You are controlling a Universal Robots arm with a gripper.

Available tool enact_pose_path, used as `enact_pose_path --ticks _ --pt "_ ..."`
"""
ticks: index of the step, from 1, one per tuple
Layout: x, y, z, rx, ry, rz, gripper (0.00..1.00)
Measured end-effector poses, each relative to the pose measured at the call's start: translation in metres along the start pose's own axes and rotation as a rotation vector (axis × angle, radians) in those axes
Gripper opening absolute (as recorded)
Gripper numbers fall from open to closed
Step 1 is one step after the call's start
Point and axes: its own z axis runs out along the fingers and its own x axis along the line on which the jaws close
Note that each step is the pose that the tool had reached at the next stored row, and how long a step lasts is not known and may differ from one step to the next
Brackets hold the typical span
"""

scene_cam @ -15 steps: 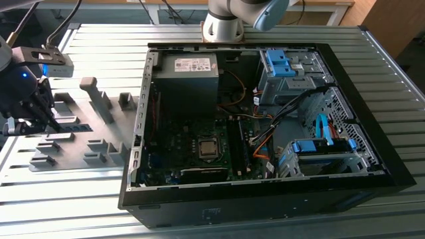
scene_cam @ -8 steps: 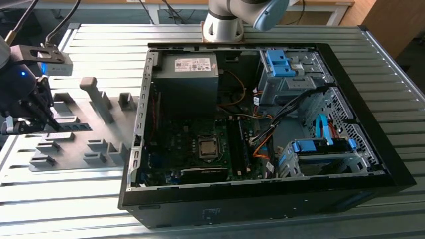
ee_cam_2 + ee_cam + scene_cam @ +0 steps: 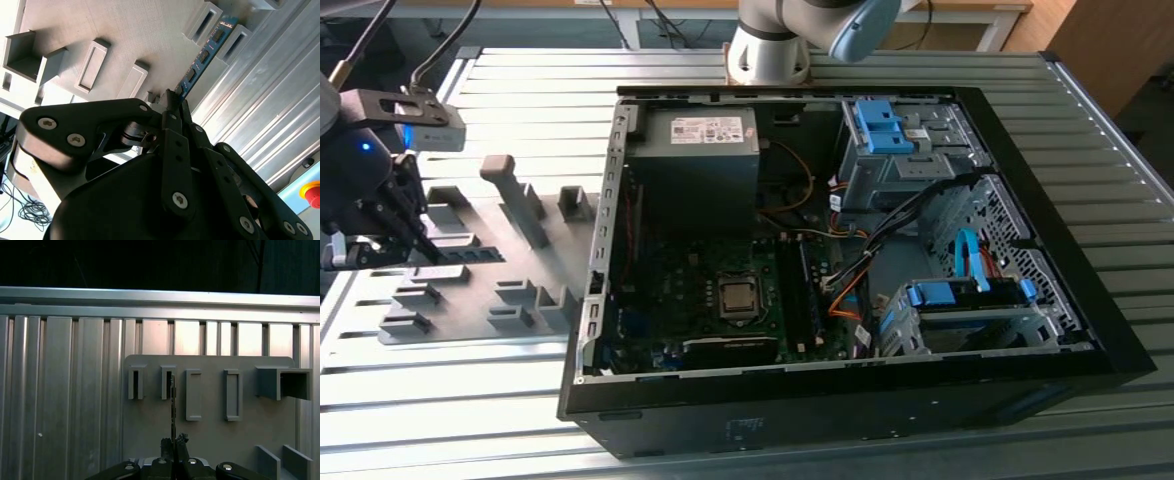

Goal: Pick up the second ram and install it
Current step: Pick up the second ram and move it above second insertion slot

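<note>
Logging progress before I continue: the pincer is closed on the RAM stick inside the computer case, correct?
No. The pincer is closed on the RAM stick at the grey fixture plate outside the computer case, towards the exterior view's left; the second wrist view shows the grip.

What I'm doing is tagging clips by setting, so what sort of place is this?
Probably a robotics assembly bench: an open black desktop computer case lies on a ribbed aluminium table, beside a grey slotted plastic fixture plate, and a dark gripper grips a blue-green memory stick.

Glare streaks the ribbed table [image 3: 520,75]; the computer case [image 3: 854,425] sits shadowed.
</note>
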Motion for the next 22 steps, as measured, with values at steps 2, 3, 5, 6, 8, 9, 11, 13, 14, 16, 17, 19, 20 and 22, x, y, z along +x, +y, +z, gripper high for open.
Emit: enact_pose_path --ticks 2,3,5,6,8,9,11,13,14,16,17,19,20,22 --pt "0.0 0.0 -0.0001 -0.0001 0.0001 0.0 0.14" --pt "0.0 0.0 -0.0001 -0.0001 0.0 0.0 0.14" --pt "0.0 0.0 -0.0002 -0.0001 0.0 0.0 0.14" --pt "0.0 0.0 -0.0004 -0.0001 0.0001 0.0 0.14" --pt "0.0 0.0 -0.0012 -0.0003 0.0002 0.0 0.14" --pt "0.0 0.0 -0.0014 -0.0001 0.0 0.0 0.14" --pt "-0.0001 0.0 -0.0017 0.0 -0.0001 0.0 0.14" --pt "-0.0001 0.0 -0.0035 -0.0002 0.0001 0.0 0.14" --pt "-0.0001 0.0 -0.0038 -0.0001 0.0 0.0 0.14" --pt "-0.0001 0.0 -0.0045 -0.0002 0.0001 0.0 0.14" --pt "-0.0001 0.0 -0.0048 -0.0002 0.0001 0.0 0.14" --pt "-0.0001 0.0001 -0.0056 -0.0001 0.0001 0.0 0.14" --pt "-0.0001 0.0 -0.006 -0.0001 0.0 0.0 0.14" --pt "-0.0002 0.0001 -0.0069 -0.0002 0.0001 0.0 0.14"
